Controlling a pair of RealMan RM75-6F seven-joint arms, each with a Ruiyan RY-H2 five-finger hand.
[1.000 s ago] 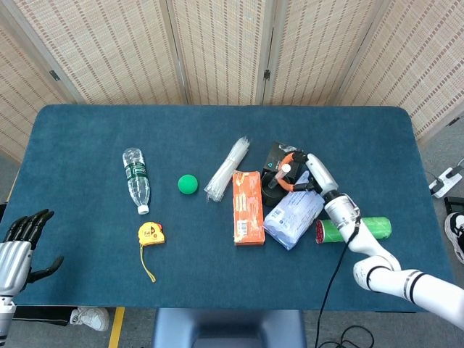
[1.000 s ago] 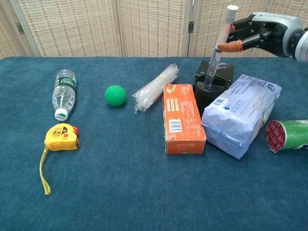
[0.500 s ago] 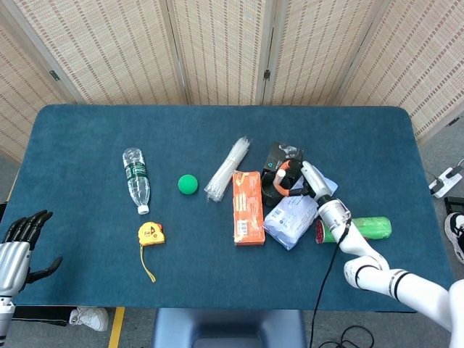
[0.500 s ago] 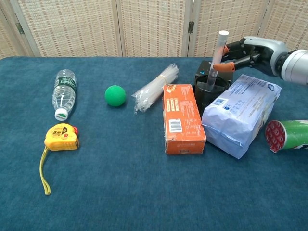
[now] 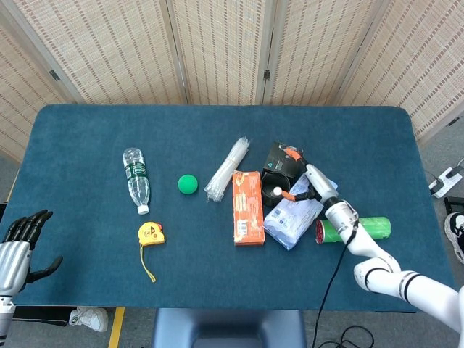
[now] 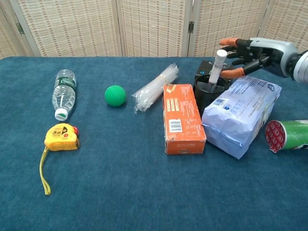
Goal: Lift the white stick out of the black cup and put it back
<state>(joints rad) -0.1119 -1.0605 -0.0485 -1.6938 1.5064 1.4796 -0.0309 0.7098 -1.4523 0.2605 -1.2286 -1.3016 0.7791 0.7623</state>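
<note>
The white stick (image 6: pixel 216 68) stands in the black cup (image 6: pixel 204 94), leaning right, with its capped top above the rim. My right hand (image 6: pixel 254 50) hovers just right of the stick's top, its orange-tipped fingers (image 6: pixel 230 42) spread and holding nothing; the thumb's tip still touches the stick. In the head view the stick's top (image 5: pixel 277 191) sits over the cup (image 5: pixel 272 179), with the right hand (image 5: pixel 309 181) beside it. My left hand (image 5: pixel 17 245) hangs off the table's front left edge, fingers apart and empty.
An orange box (image 6: pixel 182 118) lies left of the cup and a white-blue bag (image 6: pixel 243 113) leans against its right side. A green can (image 6: pixel 288 134) lies far right. A clear stick bundle (image 6: pixel 155 87), green ball (image 6: pixel 115 95), bottle (image 6: pixel 62 94) and yellow tape measure (image 6: pixel 60 137) lie further left.
The stick went down into the cup and the right hand let it go, its fingers spreading and drawing slightly right. The left hand has not moved.
</note>
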